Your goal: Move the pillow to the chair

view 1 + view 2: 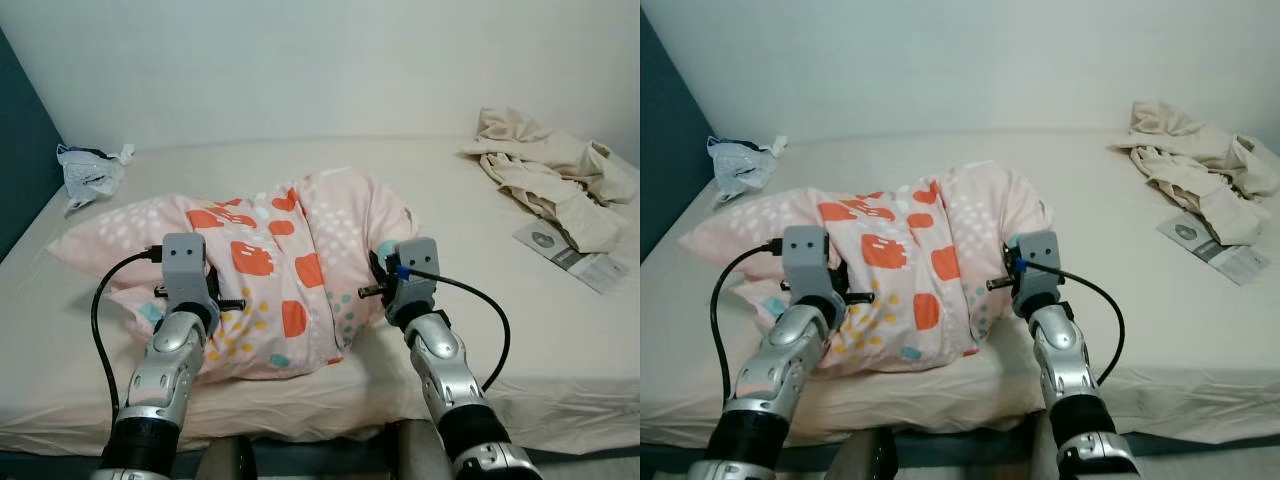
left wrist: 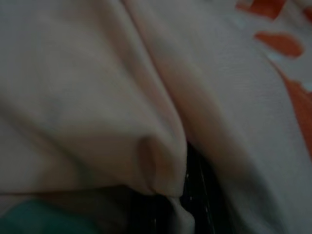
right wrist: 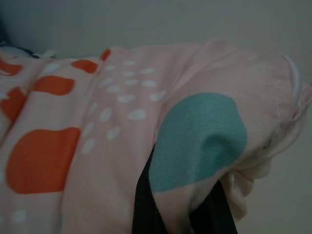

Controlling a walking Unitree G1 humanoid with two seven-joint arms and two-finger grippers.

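left pincer (image 1: 200,290), right pincer (image 1: 385,272), squeezing pillow (image 1: 270,265)

Quick head count from where I'm standing

One pillow (image 1: 270,270), pink with orange and teal blobs, and it's the lone pillow on the one bed (image 1: 450,210). Two grippers of mine on it: my left gripper (image 1: 215,300) on one side, my right gripper (image 1: 375,272) on the other, two black fingers (image 3: 146,204) each. One crumpled plastic bag (image 1: 88,170) by the far corner, one heap of beige cloth (image 1: 555,175), one printed leaflet (image 1: 575,258) next to it. One black cable per arm, so two cables.
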